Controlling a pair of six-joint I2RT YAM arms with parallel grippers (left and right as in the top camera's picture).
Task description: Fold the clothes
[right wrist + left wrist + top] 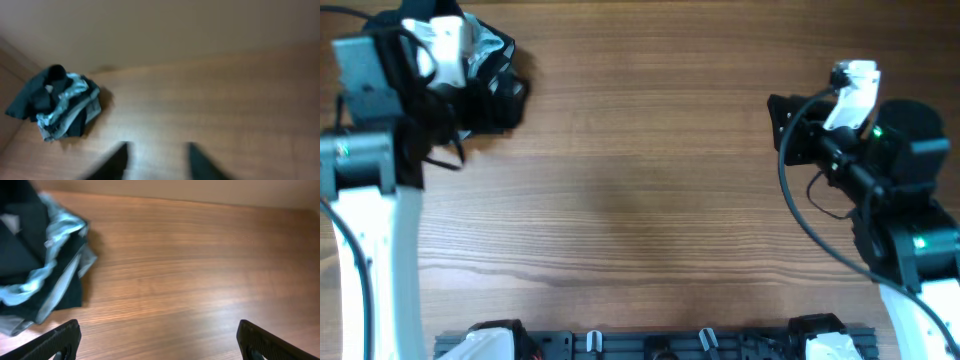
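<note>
The left pincer [159, 341] gapes wide, the right pincer [159, 162] half-open, both empty, while the shirt [35, 95] sits bunched at upper left, seemingly unfolded, and drawing both arms back from it likely comes next.

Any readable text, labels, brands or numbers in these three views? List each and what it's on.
No legible text in any view.
Garment pile: a small pale patch, maybe a tag, too blurred to read.
Right arm housing: green lights only, no readable markings.
</note>
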